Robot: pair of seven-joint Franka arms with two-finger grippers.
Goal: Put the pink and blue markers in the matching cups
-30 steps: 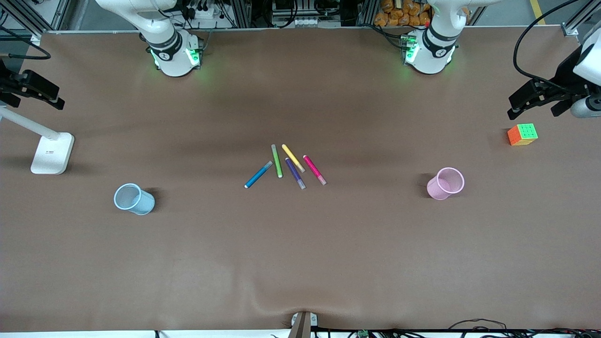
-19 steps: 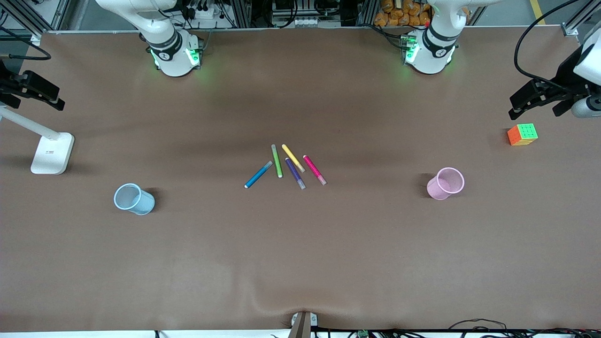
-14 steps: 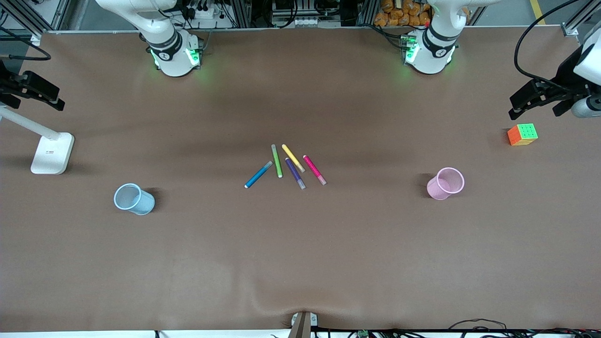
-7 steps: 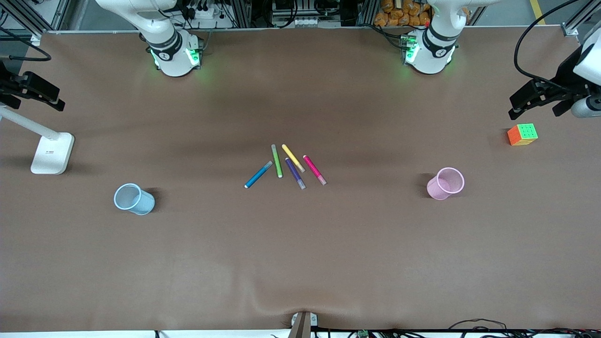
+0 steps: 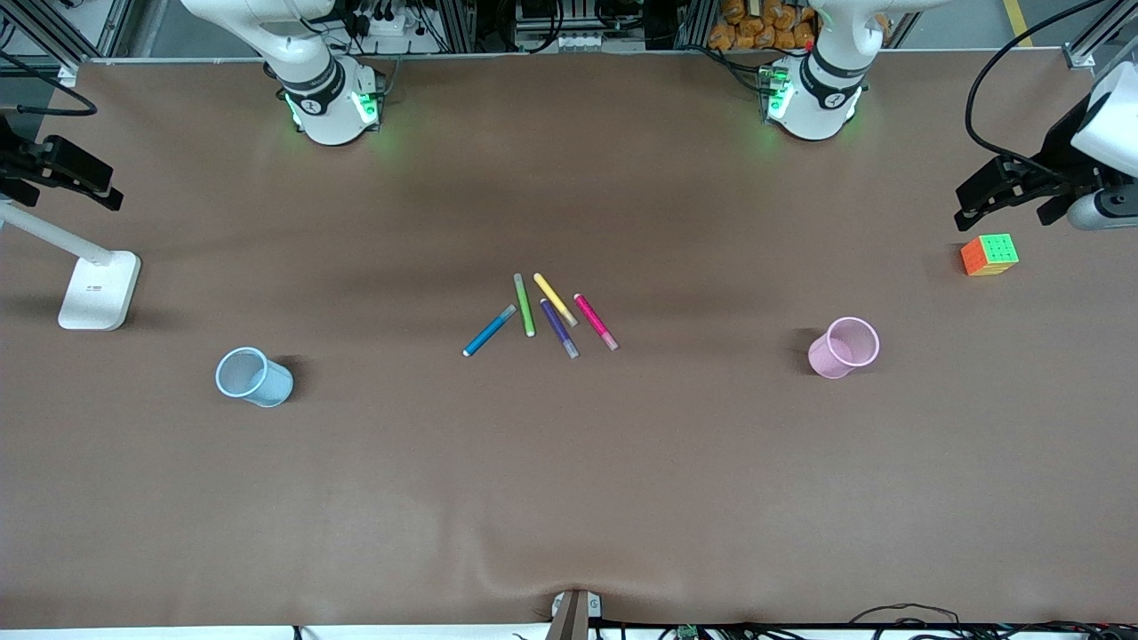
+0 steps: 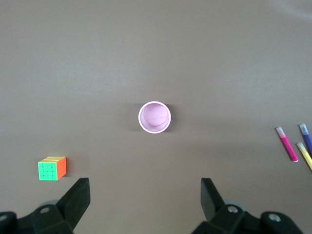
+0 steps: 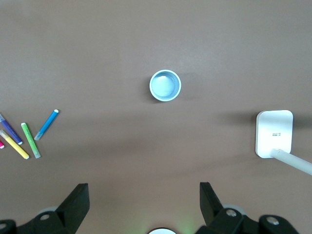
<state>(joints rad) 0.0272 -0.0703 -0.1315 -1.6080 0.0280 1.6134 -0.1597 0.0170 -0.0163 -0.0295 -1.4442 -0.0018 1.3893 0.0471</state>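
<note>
On the brown surface [image 5: 569,498] the slim magenta pink marker [image 5: 595,321] with its pale cap and the bright blue marker [image 5: 489,331] lie mid-surface. The mesh-look pink cup [image 5: 844,348] stands toward the left arm's end, the pale blue cup [image 5: 254,377] toward the right arm's. The left claw [image 6: 145,195] and right claw [image 7: 144,197] hang high, spread, empty.

A robotics lab, by the look of it. 2 white robot arms [image 5: 324,89] are bolted along one edge of a wide table [image 5: 569,498] covered in plain brown sheeting. Past that edge stand aluminium frame rails [image 5: 453,22] and bundles of black cable [image 5: 1005,80]. More wiring [image 5: 898,615] trails along the edge nearest the front camera, beside a small mounted bracket [image 5: 573,613].
</note>
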